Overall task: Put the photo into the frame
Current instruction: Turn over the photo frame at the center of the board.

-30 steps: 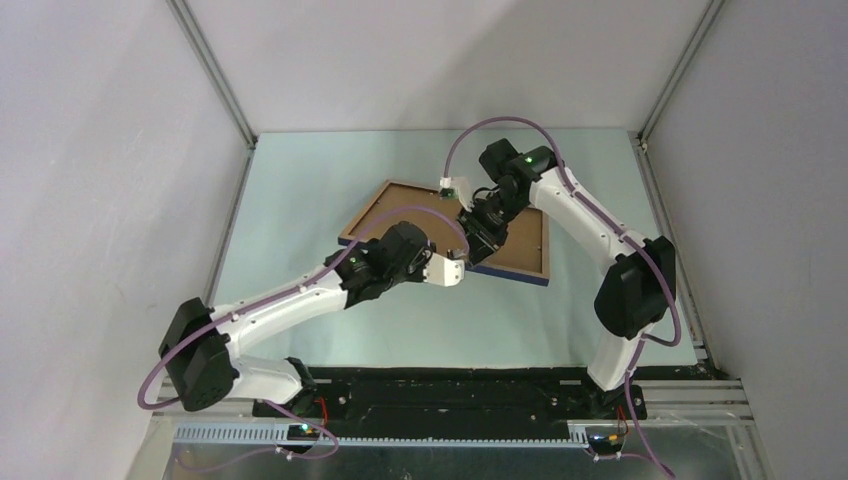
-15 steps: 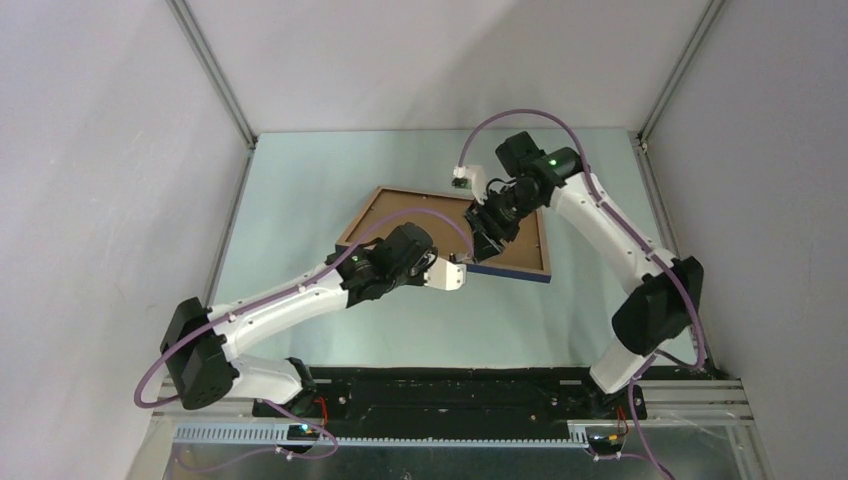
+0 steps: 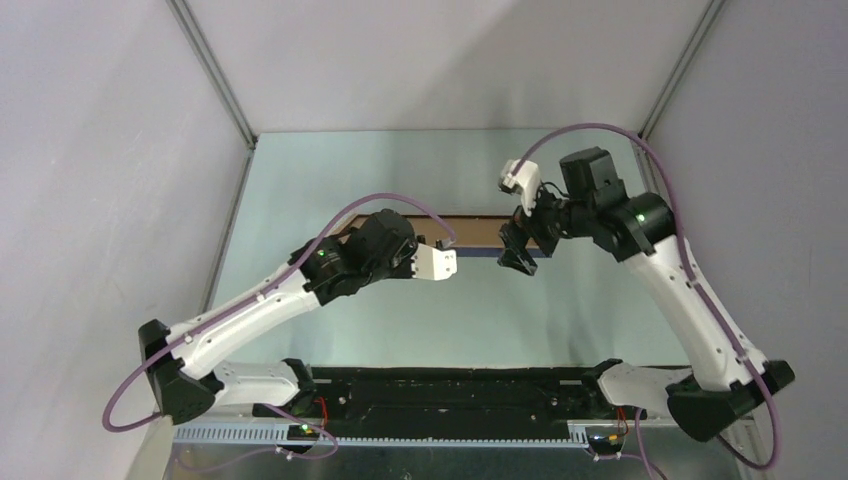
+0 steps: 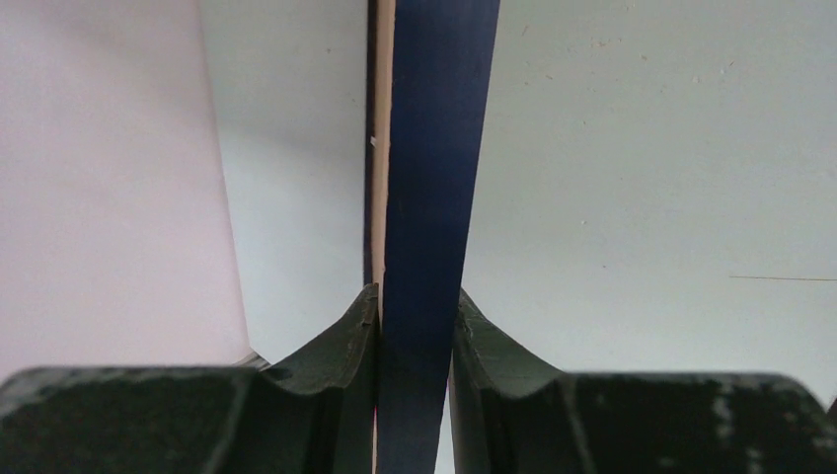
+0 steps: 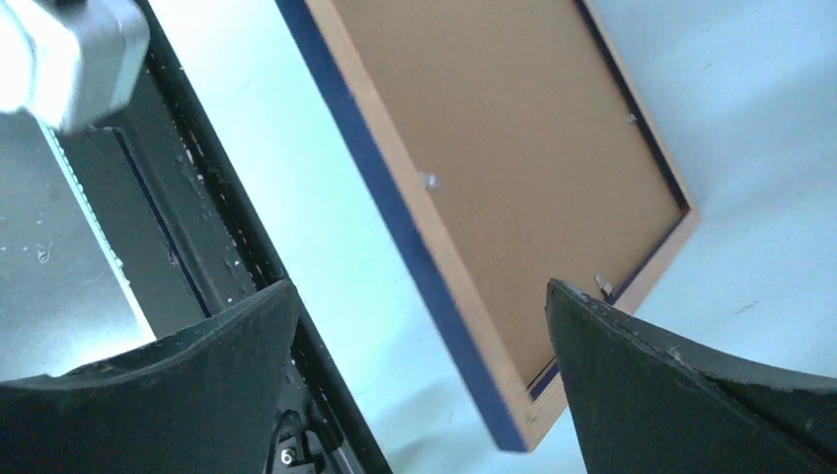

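Left pincer (image 4: 417, 308) clamps the frame (image 4: 434, 148) by its blue rail, standing it on edge. Right pincer (image 3: 518, 260) gapes wide, just beside it. Backing board (image 5: 513, 168) sits in place; I cannot see the photo. Step, I judge: turning the frame. Next: steady it, lay flat.

Overhead view: we see bright, even, diffuse light, only faint soft shadows on the table (image 3: 300, 180), no glare, everything sharp. Left wrist view: the left gripper (image 4: 415, 296) is dark and soft-focus up close, the frame (image 4: 434, 148) edge is crisper further out, and there is a pinkish cast at left. Right wrist view: the right gripper (image 5: 419, 286) is dark, the frame's near corner is smeared, and a white block (image 5: 69, 59) at top left is overexposed and blurry.
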Tool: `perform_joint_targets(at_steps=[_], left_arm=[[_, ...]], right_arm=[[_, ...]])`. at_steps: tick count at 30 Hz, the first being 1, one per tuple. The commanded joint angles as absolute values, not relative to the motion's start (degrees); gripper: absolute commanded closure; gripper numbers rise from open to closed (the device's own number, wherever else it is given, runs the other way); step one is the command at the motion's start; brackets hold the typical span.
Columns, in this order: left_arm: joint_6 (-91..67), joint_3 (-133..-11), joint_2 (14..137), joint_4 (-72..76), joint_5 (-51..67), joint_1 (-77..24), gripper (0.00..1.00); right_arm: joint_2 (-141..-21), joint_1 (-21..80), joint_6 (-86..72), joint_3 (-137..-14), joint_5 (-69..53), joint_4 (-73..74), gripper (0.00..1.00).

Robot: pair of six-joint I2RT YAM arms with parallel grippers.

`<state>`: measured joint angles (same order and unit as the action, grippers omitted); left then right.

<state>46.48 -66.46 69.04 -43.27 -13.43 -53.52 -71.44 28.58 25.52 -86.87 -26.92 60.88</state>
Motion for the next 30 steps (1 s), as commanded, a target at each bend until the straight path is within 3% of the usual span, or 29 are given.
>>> perform_joint_targets(at_steps=[1, 10, 23, 30], left_arm=[[41.84, -71.88, 65.37, -45.58, -10.20, -53.62, 1.00], [42.05, -78.22, 64.43, -52.73, -6.34, -53.62, 1.00], [42.88, -83.93, 63.87, -56.63, -2.94, -53.13, 1.00], [42.79, -83.81, 63.33, -56.81, -1.58, -52.74, 1.00]], right_arm=[[-65.71, 29.02, 27.54, -85.04, -26.52, 58.81, 0.00], [-62.69, 34.52, 32.92, -86.11, -22.67, 62.82, 0.01], [-68.98, 43.21, 37.99, -89.38, -9.77, 62.59, 0.01], [-71.03, 44.79, 40.17, -89.12, -6.36, 60.59, 0.06]])
